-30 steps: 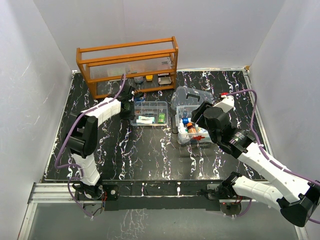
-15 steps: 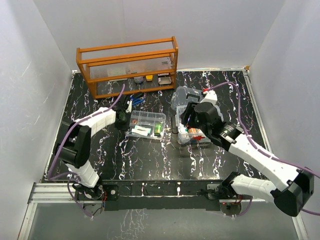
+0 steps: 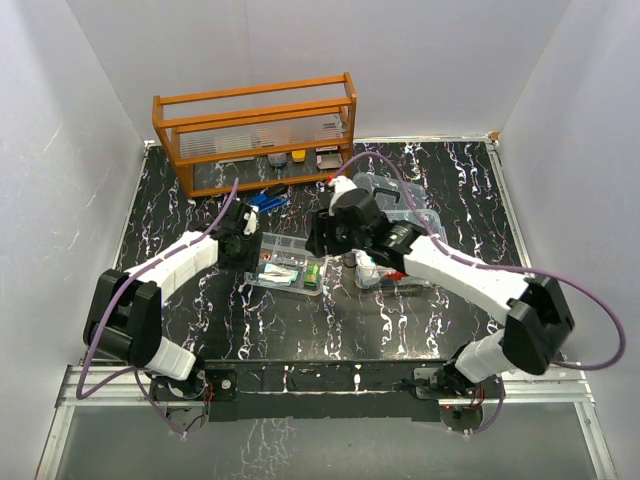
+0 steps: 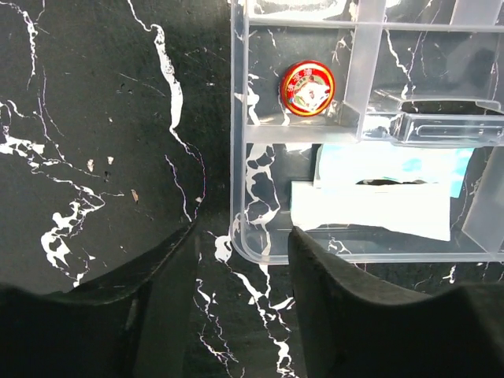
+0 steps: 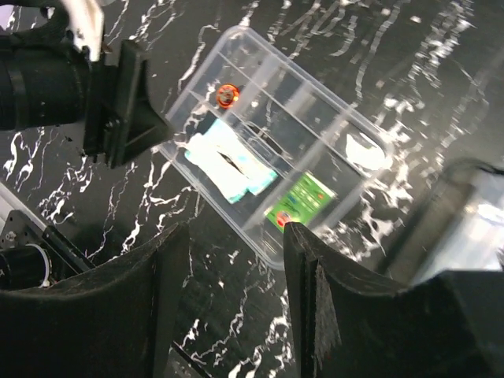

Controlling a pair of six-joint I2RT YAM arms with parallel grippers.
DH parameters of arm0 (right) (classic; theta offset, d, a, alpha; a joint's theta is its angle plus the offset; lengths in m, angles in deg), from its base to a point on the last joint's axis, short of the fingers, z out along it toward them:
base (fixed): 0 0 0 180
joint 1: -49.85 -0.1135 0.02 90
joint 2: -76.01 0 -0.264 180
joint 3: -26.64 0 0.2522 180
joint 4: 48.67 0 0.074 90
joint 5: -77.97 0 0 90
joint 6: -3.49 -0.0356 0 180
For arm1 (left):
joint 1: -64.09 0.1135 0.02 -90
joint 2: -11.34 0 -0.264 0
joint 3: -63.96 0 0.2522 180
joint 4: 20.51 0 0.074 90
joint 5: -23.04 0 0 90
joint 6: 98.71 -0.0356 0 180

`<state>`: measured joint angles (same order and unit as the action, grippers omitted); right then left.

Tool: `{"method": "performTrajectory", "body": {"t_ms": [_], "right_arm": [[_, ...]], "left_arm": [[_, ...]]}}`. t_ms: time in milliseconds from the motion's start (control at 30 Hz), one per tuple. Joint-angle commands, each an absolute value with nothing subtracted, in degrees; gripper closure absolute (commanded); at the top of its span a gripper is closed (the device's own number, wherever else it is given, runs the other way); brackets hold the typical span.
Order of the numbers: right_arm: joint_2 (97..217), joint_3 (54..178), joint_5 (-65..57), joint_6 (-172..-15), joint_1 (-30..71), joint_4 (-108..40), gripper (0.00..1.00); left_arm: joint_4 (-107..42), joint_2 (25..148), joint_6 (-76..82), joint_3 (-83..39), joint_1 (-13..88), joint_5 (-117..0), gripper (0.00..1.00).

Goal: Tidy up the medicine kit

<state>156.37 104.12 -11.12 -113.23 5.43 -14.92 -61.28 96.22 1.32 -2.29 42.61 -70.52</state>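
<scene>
Tray insert [image 3: 295, 250] sat mid-frame, outside the box [image 3: 405, 280], lid [image 3: 415, 200] off; left gripper [image 4: 240, 260] and right gripper [image 5: 235, 268] both spread, empty. Plenty left, I'd say.

Clear glossy plastic tray insert [image 4: 239, 142]; black white-veined table [image 4: 94, 118], seemingly polished marble; orange wooden rack [image 3: 252, 113].
</scene>
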Motion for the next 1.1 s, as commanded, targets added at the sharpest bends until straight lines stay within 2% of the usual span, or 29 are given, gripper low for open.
{"method": "performTrajectory", "body": {"t_ms": [0, 233, 400, 533, 700, 1067], "right_arm": [[163.2, 111.4, -6.4, -107.5, 3.5, -20.1, 0.51], [177.4, 120.2, -3.1, -98.3, 2.0, -17.4, 0.51], [185.5, 125.3, -6.2, -92.5, 0.7, -14.6, 0.51], [188.6, 127.0, -8.9, -89.0, 0.6, -14.4, 0.51], [192.5, 130.2, -6.3, -83.5, 0.6, -11.0, 0.51], [196.9, 133.1, -6.2, -78.5, 0.7, -7.1, 0.57]], "left_arm": [[-61.0, 92.2, 5.9, -2.3, 42.9, -72.2, 0.51], [-58.7, 80.9, 15.7, -1.0, 45.2, -82.3, 0.49], [-57.0, 74.7, 19.4, 1.3, 49.7, -84.3, 0.47], [-56.7, 74.0, 19.4, 1.9, 50.6, -85.4, 0.47], [-55.8, 73.7, 20.1, 2.9, 51.1, -85.4, 0.47], [-55.3, 74.8, 20.0, 3.4, 51.3, -84.6, 0.47]]}}
